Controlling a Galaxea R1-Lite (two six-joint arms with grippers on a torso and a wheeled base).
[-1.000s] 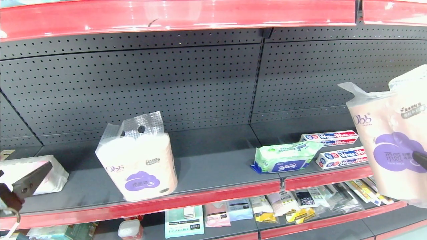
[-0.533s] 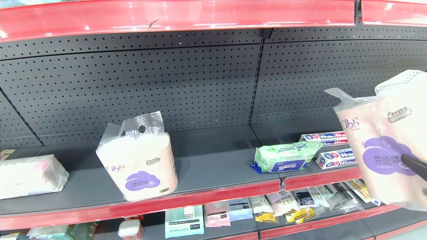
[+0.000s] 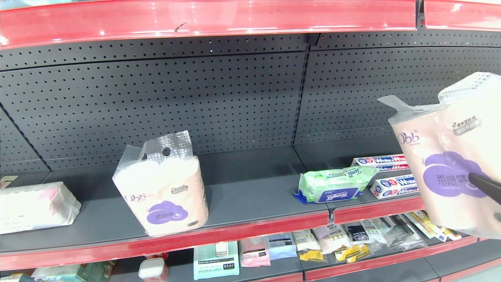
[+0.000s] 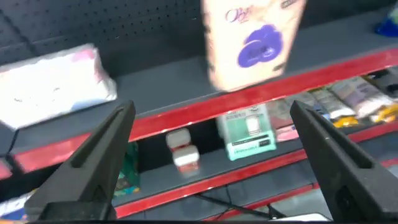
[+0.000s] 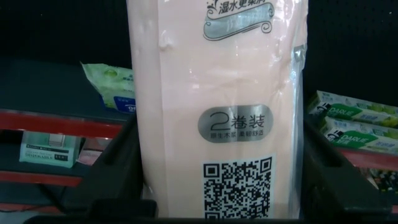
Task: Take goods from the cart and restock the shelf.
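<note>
A pink pack of paper rolls with a purple cloud print [image 3: 446, 168] hangs in front of the right end of the grey shelf [image 3: 250, 188], tilted. My right gripper [image 3: 485, 186] is shut on it. In the right wrist view the pack [image 5: 217, 93] sits between the two black fingers [image 5: 121, 168]. A matching pack [image 3: 162, 192] stands upright on the shelf, left of the middle. My left gripper [image 4: 212, 111] is open with nothing in it, low in front of the shelf's red edge, below that pack [image 4: 252, 40].
A white tissue pack [image 3: 35, 205] lies at the shelf's left end. Green wet wipes [image 3: 332, 184] and two toothpaste boxes [image 3: 385, 161] lie at the right. Bare shelf runs between the standing pack and the wipes. Small goods fill the lower shelf [image 3: 274, 250].
The right gripper has hardly moved its pack. The left gripper has dropped out of the head view at the lower left.
</note>
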